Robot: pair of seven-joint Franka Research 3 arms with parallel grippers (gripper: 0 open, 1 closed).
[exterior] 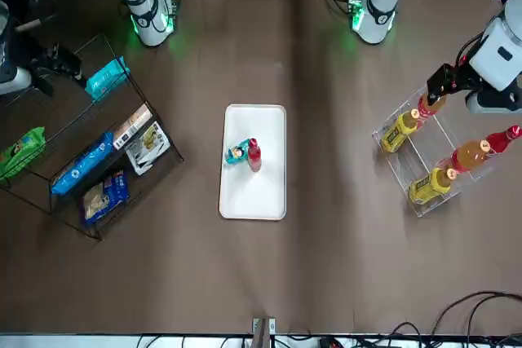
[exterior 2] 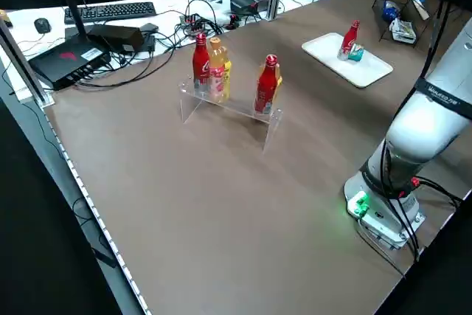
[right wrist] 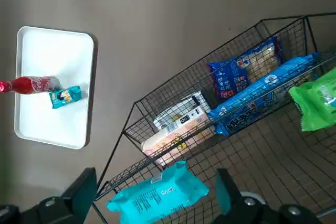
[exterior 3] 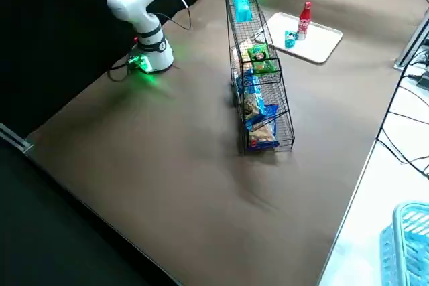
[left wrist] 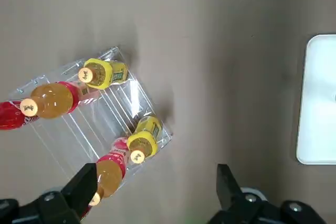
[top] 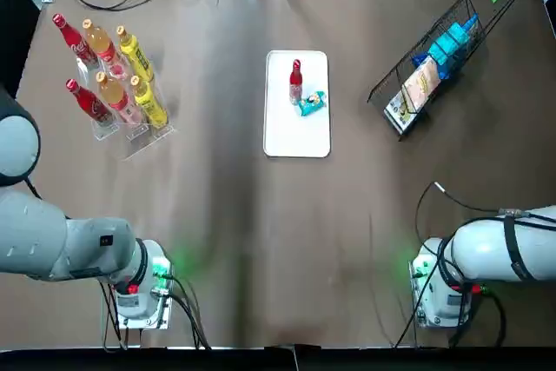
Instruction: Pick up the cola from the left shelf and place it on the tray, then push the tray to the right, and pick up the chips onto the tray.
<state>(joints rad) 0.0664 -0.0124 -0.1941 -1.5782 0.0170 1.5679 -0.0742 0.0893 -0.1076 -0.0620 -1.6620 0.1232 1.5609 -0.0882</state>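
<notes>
The white tray [top: 297,141] lies in the middle of the worktop [top: 226,241], closer to its far edge than to its near one. The cola [top: 296,82] stands upright on the tray's far half. The small teal chips [top: 311,103] packet lies just beside it, on the side toward the worktop's right edge. The clear left shelf [top: 143,138] sits near the far left corner and holds red, orange and yellow bottles [top: 111,93] in rows. A wire rack [top: 413,76] stocked with snack packets leans near the far right corner. The left gripper [left wrist: 156,174] hangs above the shelf, its jaws spread wide and empty. The right gripper [right wrist: 155,177] hangs above the wire rack, its jaws likewise apart with nothing between them.
</notes>
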